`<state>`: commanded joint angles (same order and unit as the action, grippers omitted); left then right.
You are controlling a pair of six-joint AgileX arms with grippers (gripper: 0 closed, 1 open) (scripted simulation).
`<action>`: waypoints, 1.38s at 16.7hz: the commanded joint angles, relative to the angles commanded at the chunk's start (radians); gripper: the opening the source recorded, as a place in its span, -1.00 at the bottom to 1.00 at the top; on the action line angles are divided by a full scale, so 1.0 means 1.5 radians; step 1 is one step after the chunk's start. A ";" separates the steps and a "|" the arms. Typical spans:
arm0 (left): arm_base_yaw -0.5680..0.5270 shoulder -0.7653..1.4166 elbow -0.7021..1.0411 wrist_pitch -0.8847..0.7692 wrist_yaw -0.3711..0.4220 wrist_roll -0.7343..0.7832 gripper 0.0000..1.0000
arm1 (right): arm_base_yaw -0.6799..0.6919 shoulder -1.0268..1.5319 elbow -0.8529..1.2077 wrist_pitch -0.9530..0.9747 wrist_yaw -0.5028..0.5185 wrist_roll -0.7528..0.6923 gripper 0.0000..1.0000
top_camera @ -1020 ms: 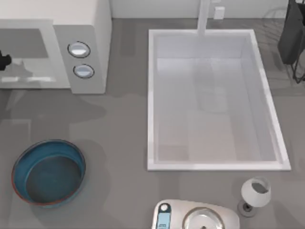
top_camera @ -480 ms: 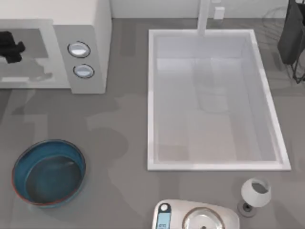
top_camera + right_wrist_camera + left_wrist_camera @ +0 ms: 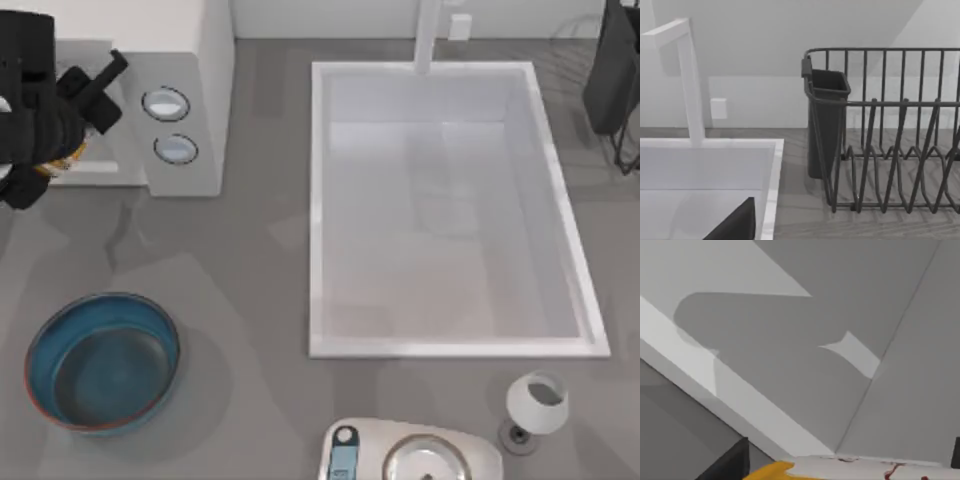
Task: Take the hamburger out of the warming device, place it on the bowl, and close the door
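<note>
left gripper [image 3: 45, 150] sits at the microwave [image 3: 190, 60] mouth, looks clamped on the burger [image 3: 840, 470], wrapper showing right between the fingers; bowl [image 3: 40, 345] lies straight toward the table's near edge from it; right arm parked far right

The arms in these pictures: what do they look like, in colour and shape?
The left arm is matt black and chunky, built of blocky, rounded segments, with a slim black prong sticking out toward the warming device's knobs. No cables or markings show on it. In the left wrist view, dark grey pincer fingers have flat, angular faces. The right arm, parked at the table's far right, shows only a dark finger, in its wrist view.
</note>
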<state>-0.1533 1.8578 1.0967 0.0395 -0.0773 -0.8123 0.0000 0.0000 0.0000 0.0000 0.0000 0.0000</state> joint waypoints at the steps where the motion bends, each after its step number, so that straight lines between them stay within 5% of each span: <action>1: -0.027 0.006 0.022 -0.065 -0.026 -0.071 -1.00 | 0.000 0.000 0.000 0.000 0.000 0.000 1.00; 14: -0.336 0.241 0.238 -0.905 -0.358 -1.002 -1.00 | 0.000 0.000 0.000 0.000 0.000 0.000 1.00; 19: -0.407 0.348 0.269 -1.115 -0.436 -1.239 -1.00 | 0.000 0.000 0.000 0.000 0.000 0.000 1.00; 23: -0.432 0.394 0.277 -1.192 -0.464 -1.326 -1.00 | 0.000 0.000 0.000 0.000 0.000 0.000 1.00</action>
<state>-0.8018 2.4485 1.5128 -1.7479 -0.7732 -2.8014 0.0000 0.0000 0.0000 0.0000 0.0000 0.0000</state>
